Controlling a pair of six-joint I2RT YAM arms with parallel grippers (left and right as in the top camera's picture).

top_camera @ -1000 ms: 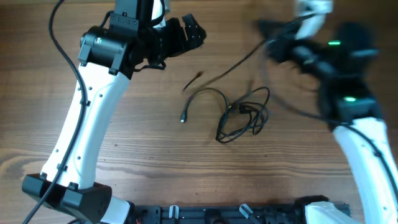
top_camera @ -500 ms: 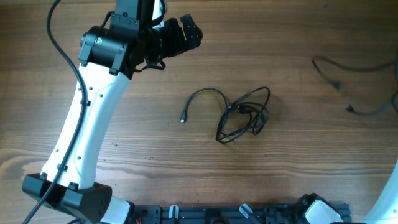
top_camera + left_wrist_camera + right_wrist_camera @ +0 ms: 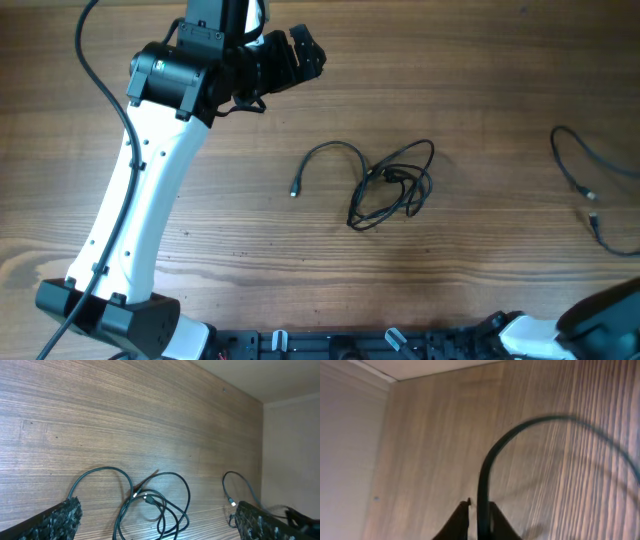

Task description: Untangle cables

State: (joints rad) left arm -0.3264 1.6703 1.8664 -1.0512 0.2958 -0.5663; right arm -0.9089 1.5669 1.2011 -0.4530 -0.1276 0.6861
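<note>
Several thin black cables (image 3: 392, 185) lie in a tangled bunch in the middle of the wooden table (image 3: 480, 80). One end curves out to the left and has a small plug (image 3: 294, 190) at its tip. One loose cable (image 3: 572, 174) lies by itself, well apart, at the right edge of the overhead view.

The left gripper (image 3: 303, 55) is in the upper left part of that view, away from the bunch. Its fingers (image 3: 62, 517) are spread wide with nothing between them. In the left wrist view they sit in the bottom corners, and the bunch lies on the table past them.

The right gripper (image 3: 479, 521) shows in its own wrist view, at the bottom middle. A blurry cable (image 3: 482, 475) runs up between its two fingers and bends to the right. The fingers are close on both sides, but I cannot tell if they pinch it.
</note>
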